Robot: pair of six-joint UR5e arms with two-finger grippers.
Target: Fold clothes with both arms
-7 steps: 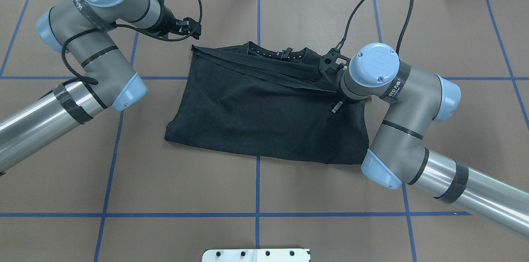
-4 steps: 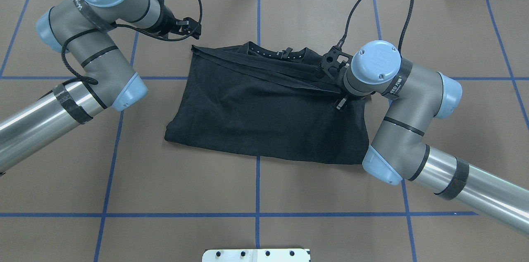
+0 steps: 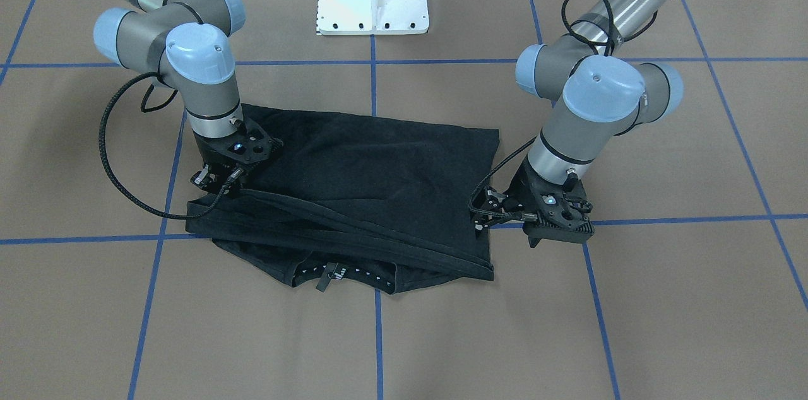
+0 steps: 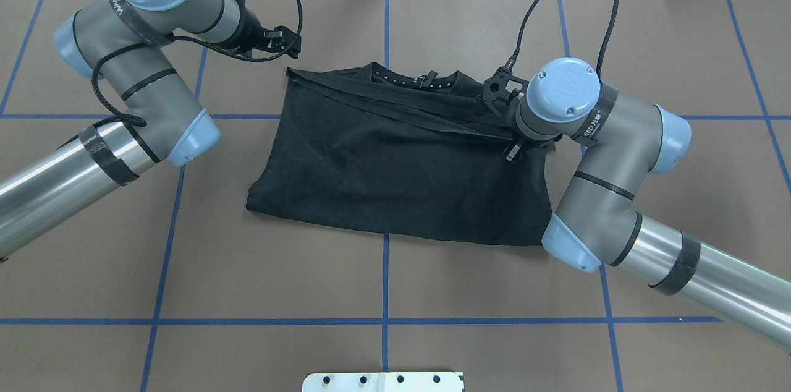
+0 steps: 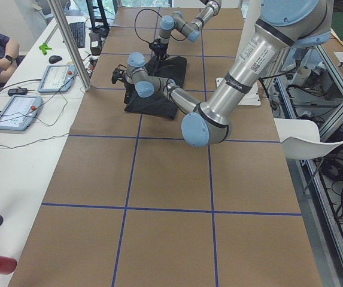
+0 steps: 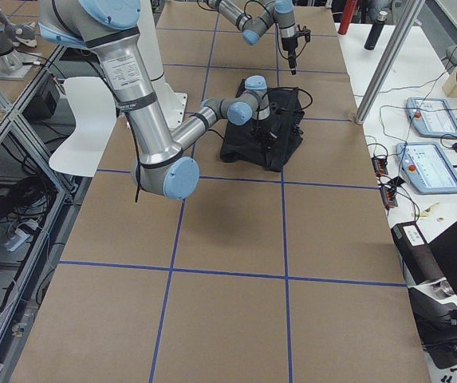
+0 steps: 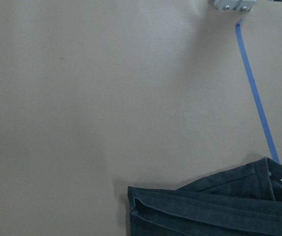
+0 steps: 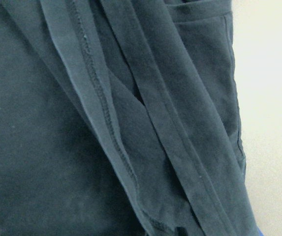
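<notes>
On the table point(image 4: 395, 281), black T-shirt point(image 4: 383, 169) lies folded, collar point(image 4: 413, 79) exposed; both jaws' state cannot be told.

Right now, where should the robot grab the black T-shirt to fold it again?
Probably the far-right corner of the T-shirt, coming from the robot's right, where the right gripper is. The folded edges stack there, lying flat, so low jaws could pinch all layers together.
</notes>
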